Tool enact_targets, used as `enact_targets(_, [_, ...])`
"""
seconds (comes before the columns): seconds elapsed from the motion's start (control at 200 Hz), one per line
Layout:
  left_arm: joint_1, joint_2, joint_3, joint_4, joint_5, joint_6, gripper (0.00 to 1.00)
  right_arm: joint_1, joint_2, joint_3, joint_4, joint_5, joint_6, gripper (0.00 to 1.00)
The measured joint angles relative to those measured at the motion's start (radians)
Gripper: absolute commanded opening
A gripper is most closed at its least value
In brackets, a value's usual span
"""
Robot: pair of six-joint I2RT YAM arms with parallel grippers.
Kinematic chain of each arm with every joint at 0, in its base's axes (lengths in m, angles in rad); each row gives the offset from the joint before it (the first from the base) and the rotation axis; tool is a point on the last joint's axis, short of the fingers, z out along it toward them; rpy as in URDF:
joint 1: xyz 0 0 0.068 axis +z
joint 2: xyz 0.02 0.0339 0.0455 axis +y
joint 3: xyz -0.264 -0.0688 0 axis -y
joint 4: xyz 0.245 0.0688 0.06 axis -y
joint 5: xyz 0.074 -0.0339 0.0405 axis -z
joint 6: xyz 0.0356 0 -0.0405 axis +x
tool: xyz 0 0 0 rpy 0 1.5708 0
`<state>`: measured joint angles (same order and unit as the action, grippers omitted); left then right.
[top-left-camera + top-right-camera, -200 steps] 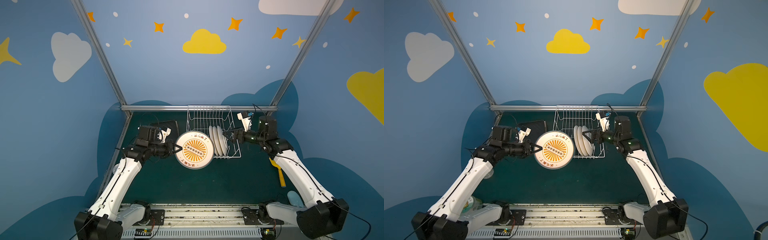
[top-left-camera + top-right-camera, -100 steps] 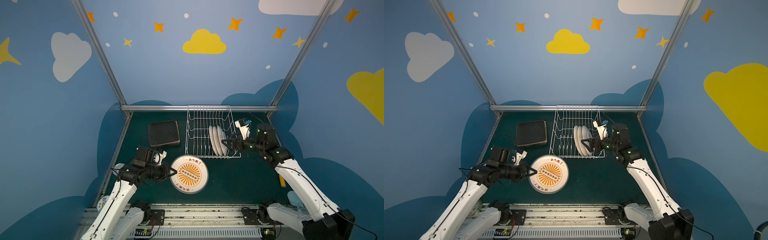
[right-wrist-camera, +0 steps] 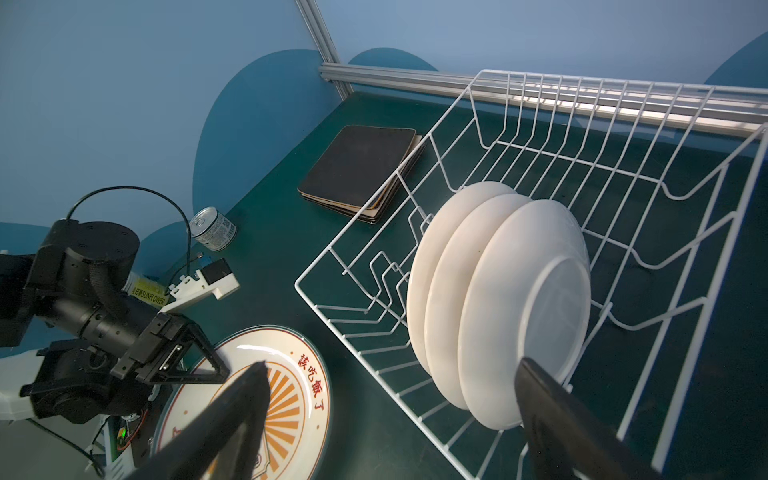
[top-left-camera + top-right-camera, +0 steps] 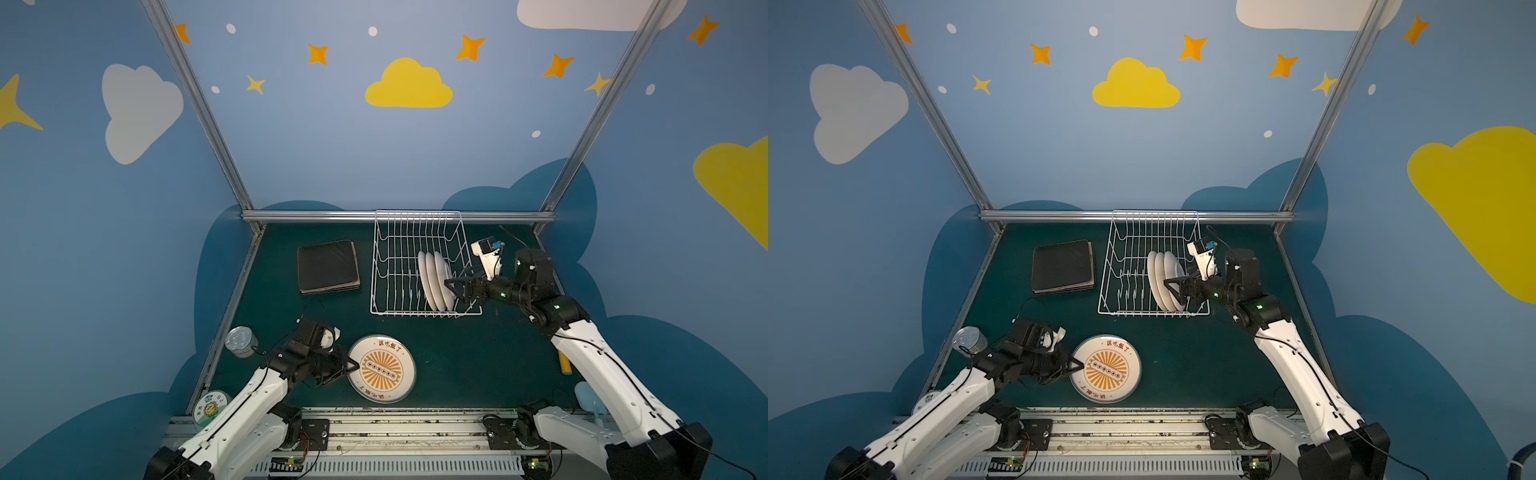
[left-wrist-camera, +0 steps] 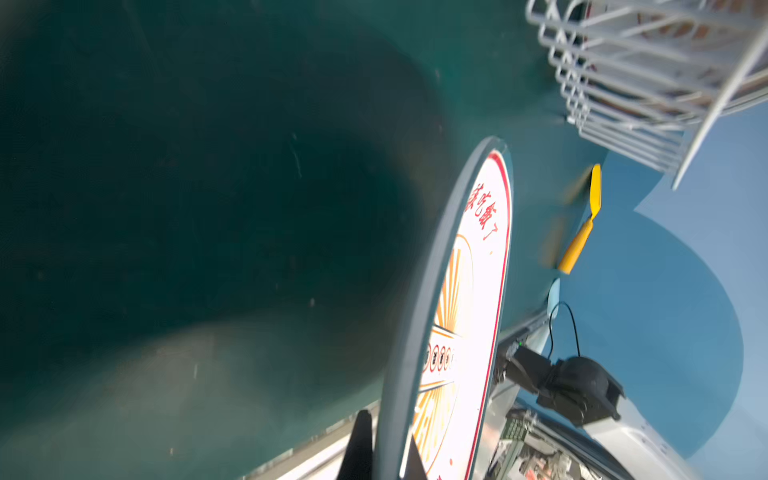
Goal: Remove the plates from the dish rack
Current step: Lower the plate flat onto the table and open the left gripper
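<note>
A round cream plate with an orange sunburst centre (image 4: pixel 381 369) (image 4: pixel 1105 369) (image 5: pixel 469 311) hangs low over the green table near its front edge. My left gripper (image 4: pixel 355 366) (image 4: pixel 1080 365) (image 5: pixel 386 434) is shut on its left rim. I cannot tell whether the plate touches the table. Three round white plates (image 4: pixel 434 280) (image 4: pixel 1163 282) (image 3: pixel 498 299) stand upright in the white wire dish rack (image 4: pixel 417 314) (image 4: pixel 1150 315) (image 3: pixel 615 84). My right gripper (image 4: pixel 451 286) (image 4: pixel 1170 286) (image 3: pixel 390 365) is open at the rack's right side, close to the nearest plate and holding nothing.
A stack of flat square black-topped things (image 4: pixel 328 266) (image 4: pixel 1062 266) (image 3: pixel 361 166) lies left of the rack. A tin can (image 4: pixel 239 341) (image 3: pixel 212 229) and a sunflower-label tub (image 4: pixel 211 408) sit at front left. A yellow spatula (image 4: pixel 565 365) (image 5: pixel 582 232) and a pale blue one (image 4: pixel 588 395) lie at front right.
My left arm has carried the orange-centred plate from beside the rack down to the table's front. My right gripper has dropped lower and closer to the plates in the rack, still open.
</note>
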<state>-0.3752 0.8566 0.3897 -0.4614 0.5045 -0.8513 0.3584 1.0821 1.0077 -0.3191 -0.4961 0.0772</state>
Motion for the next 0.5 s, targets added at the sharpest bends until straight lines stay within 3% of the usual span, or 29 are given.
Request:
enact_targets(0.33, [0.000,0.187,-0.041,0.274,-0.037,-0.029,0.03,0.001,0.027,0.000,0.000,0.009,-0.010,0.92])
enact_targets(0.501, [0.000,0.305,-0.019,0.356,-0.005,-0.028,0.09,0.002,0.043,0.001,0.000,0.019,-0.015,0.91])
